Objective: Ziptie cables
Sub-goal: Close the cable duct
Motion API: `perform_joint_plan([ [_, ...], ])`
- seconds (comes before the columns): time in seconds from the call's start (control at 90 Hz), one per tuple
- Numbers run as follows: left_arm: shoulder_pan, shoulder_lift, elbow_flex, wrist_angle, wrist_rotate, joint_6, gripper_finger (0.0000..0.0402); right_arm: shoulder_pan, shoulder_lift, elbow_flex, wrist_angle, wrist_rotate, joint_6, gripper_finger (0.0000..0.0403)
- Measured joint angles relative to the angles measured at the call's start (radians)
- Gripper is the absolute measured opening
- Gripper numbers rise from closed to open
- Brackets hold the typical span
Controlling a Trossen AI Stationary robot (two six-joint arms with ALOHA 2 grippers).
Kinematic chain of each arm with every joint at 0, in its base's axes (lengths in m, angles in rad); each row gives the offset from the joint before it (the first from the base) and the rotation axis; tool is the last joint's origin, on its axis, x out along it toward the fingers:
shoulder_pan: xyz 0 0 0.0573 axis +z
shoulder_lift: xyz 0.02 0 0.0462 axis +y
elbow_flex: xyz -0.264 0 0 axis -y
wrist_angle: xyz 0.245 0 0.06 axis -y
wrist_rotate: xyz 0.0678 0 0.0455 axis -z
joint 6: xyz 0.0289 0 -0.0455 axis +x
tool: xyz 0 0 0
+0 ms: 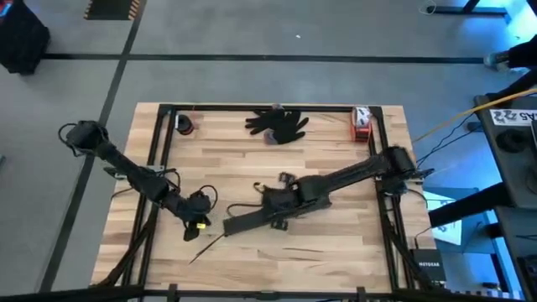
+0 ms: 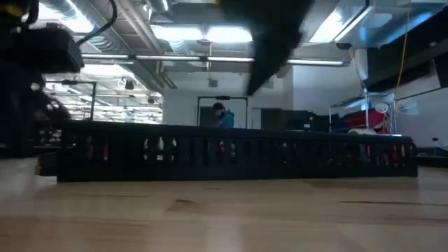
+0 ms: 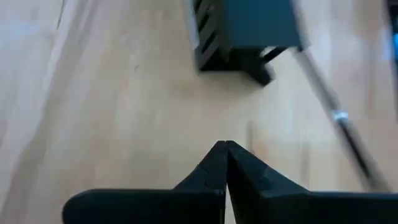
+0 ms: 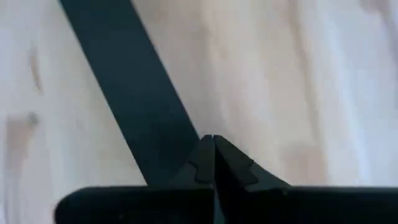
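Both pincers, left pincer (image 3: 225,149) and right pincer (image 4: 213,143), are seen pressed closed and empty over the desk (image 1: 336,243); black cables can be made out.

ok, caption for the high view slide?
Both arms low over the wooden table, left gripper and right gripper near a black slotted bar.

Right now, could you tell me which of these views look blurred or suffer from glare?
Both wrist views are soft: left end effector and right end effector over smeared table; low view has bright ceiling lights and a dark blurred arm.
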Motion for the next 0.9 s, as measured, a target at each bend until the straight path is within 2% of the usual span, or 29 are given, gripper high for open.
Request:
perform_joint_plan([
  [0.089,0.0,0.001,0.033,-0.002,0.0,0.0,0.0,0.016,-0.138,-0.132,-0.05,0.037,0.138,0.0],
  [0.178,0.007,0.017,0.057,-0.003,0.001,-0.001,0.0,0.04,-0.3,-0.32,-0.056,0.052,0.323,0.0],
  [0.311,0.021,0.055,0.084,-0.003,0.001,-0.027,0.0,0.067,-0.521,-0.588,-0.062,-0.009,0.598,0.0],
  [0.433,0.035,0.102,0.114,0.002,0.001,-0.032,0.0,0.075,-0.682,-0.757,-0.033,-0.058,0.719,0.0],
  [0.644,0.074,0.187,0.144,0.009,0.001,-0.03,0.0,0.086,-0.761,-0.972,0.111,-0.077,0.733,0.0],
  [0.811,0.104,0.22,0.144,0.033,0.001,-0.04,0.0,0.085,-0.74,-1.107,0.374,-0.104,0.712,0.0],
  [0.9,0.116,0.23,0.144,0.043,0.001,-0.056,0.0,0.085,-0.73,-1.134,0.468,-0.097,0.713,0.0],
])
